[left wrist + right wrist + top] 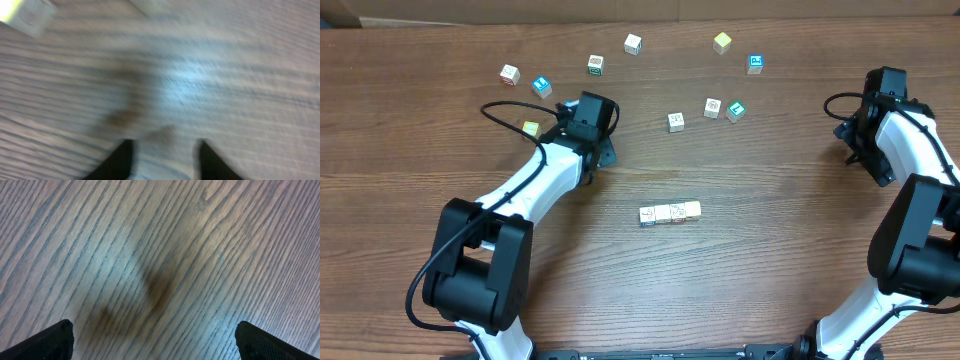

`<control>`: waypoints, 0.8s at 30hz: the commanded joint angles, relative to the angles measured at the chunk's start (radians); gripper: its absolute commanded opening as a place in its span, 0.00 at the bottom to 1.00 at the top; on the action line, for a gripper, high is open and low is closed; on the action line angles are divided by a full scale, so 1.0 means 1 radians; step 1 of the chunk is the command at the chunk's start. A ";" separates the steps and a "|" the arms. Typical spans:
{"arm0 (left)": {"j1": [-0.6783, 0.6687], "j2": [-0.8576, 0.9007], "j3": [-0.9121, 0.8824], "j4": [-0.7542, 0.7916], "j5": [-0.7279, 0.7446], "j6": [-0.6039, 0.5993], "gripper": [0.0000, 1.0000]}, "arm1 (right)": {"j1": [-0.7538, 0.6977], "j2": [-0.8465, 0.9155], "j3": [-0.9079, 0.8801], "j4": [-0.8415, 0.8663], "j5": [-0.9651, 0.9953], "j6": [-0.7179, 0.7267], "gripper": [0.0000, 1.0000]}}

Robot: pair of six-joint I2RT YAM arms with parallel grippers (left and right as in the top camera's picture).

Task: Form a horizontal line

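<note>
The horizontal line (670,213) is a short row of touching whitish cubes on the wood at table centre. My left gripper (591,116) is up and left of it, among loose cubes. The left wrist view is blurred. There my left fingers (165,152) stand a cube's width apart, with only bare wood between them. My right gripper (873,100) is at the far right edge, far from the row. In the right wrist view its fingers (152,335) are spread wide over bare wood and hold nothing.
Loose cubes lie across the back: white (509,73), blue (541,86), green-marked (595,65), white (633,43), yellow (722,42), blue (755,63), a pair (724,108), white (675,122), yellow (530,128). A blurred pale cube (25,15) shows in the left wrist view.
</note>
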 commanded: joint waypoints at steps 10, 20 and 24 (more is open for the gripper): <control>0.021 0.005 -0.003 0.008 -0.095 -0.001 1.00 | 0.001 0.014 0.020 0.002 0.010 -0.001 1.00; 0.021 0.005 -0.003 0.009 -0.095 -0.001 1.00 | 0.001 0.014 0.020 0.003 0.010 -0.001 1.00; 0.020 0.005 -0.003 0.009 -0.095 -0.001 1.00 | 0.001 0.014 0.020 0.002 0.010 -0.001 1.00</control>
